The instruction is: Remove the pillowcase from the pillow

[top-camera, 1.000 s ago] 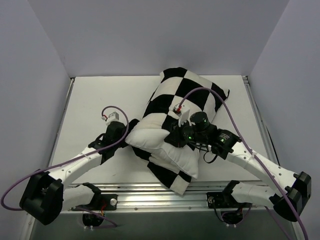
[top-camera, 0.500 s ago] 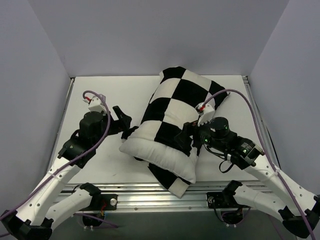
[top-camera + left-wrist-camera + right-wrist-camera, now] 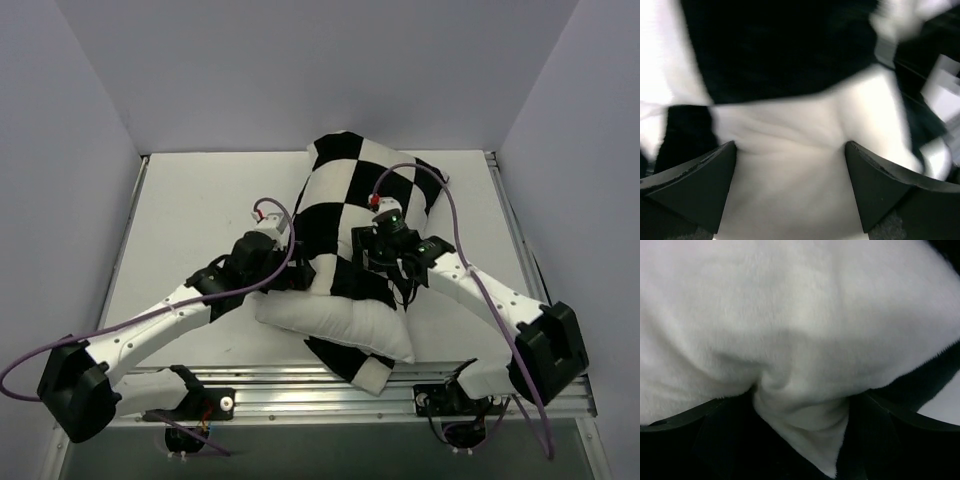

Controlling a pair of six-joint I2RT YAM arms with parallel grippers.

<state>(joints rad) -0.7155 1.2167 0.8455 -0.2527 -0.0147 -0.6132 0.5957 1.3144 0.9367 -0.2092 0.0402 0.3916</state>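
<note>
The white tabletop [image 3: 190,200] between pale walls carries the bundle at its centre. Your left claw [image 3: 290,275], out to the left half a second ago, now sits against the left edge of the pillowcase. It is spread wide and grips nothing. Your right claw [image 3: 375,262] has come down from the near side onto the pillowcase [image 3: 350,190] and clenches a fold of it. The pillow pokes out at the near end, its far part still covered, so you look set to brace and pull.
</note>
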